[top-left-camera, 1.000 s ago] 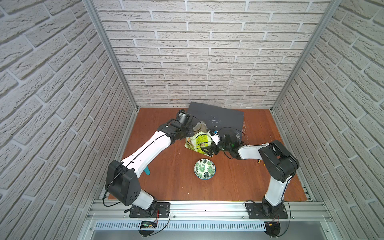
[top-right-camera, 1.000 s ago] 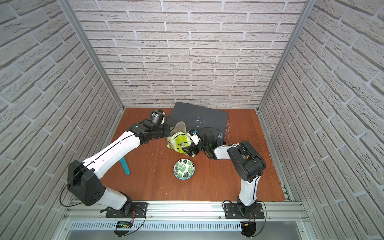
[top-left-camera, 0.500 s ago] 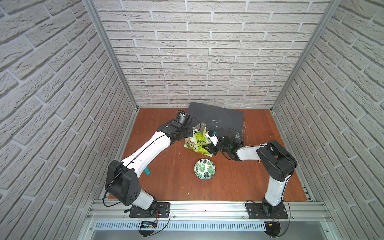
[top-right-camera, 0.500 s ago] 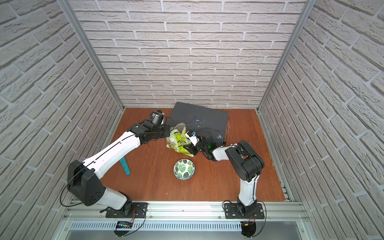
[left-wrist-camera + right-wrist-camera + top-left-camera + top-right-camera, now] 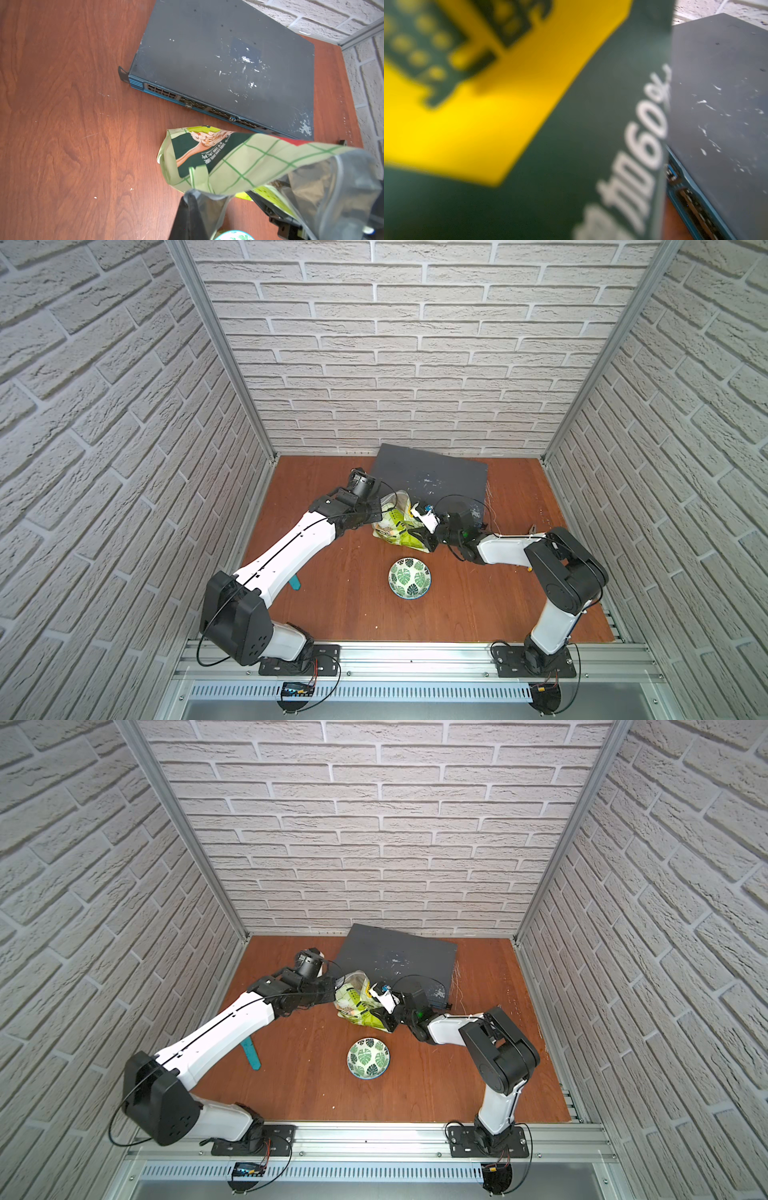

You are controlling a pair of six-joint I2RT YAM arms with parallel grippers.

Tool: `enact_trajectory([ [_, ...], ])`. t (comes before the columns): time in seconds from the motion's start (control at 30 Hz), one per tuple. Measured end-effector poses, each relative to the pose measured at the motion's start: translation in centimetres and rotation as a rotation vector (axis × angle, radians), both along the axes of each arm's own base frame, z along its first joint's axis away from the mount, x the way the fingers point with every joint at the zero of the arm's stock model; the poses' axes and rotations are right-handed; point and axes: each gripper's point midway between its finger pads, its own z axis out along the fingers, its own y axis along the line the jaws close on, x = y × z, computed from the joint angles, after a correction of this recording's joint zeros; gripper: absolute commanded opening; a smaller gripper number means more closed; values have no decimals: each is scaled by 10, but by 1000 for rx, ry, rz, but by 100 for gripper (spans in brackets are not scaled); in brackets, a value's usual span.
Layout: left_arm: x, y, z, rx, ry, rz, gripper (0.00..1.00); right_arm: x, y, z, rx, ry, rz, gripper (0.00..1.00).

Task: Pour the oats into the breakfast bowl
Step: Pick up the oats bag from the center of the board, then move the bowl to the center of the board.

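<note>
— Left end effector (image 5: 380, 512) is pinching the mouth edge of the light green plastic oat pouch (image 5: 397, 526). The right end effector (image 5: 426, 538) is crowding its base, grip unclear.
— It's standing on the wooden tabletop (image 5: 478, 605) near the small leaf-patterned white bowl (image 5: 409, 577), long axis rising, mouth pointing upward, oats hidden inside. Soft, light film is probably buckling, so gripping mouth and base seems safest.

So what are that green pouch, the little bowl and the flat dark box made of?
The pouch looks like thin plastic film, printed and slightly glossy: it creases, and its open mouth is silvery grey inside. The bowl is probably glazed ceramic, smooth with a leaf pattern. The dark box is likely painted metal, matte, with pale scratches.
</note>
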Motion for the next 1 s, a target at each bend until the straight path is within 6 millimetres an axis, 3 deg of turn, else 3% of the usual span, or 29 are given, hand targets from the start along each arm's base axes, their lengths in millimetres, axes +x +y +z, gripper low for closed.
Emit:
enact_trajectory([
  [0.17, -9, -3, 10, -38, -10, -32, 17, -6, -20, 14, -57, -28, -51, 3],
  [0.37, -21, 4, 45, -93, -100, -45, 42, -8, -54, 29, -159, -71, -129, 3],
  [0.57, -44, 11, 62, -130, -158, -77, 51, -26, -84, 55, -242, -143, -161, 4],
  [0.7, -60, 2, 39, -144, -101, -136, 53, -32, -96, 70, -261, -175, -176, 3],
  [0.87, -87, -25, -23, -126, 58, -242, 55, -28, -112, 73, -256, -151, -226, 3],
  [1.0, -106, -36, -61, -128, 156, -276, 55, -26, -125, 68, -254, -105, -280, 3],
])
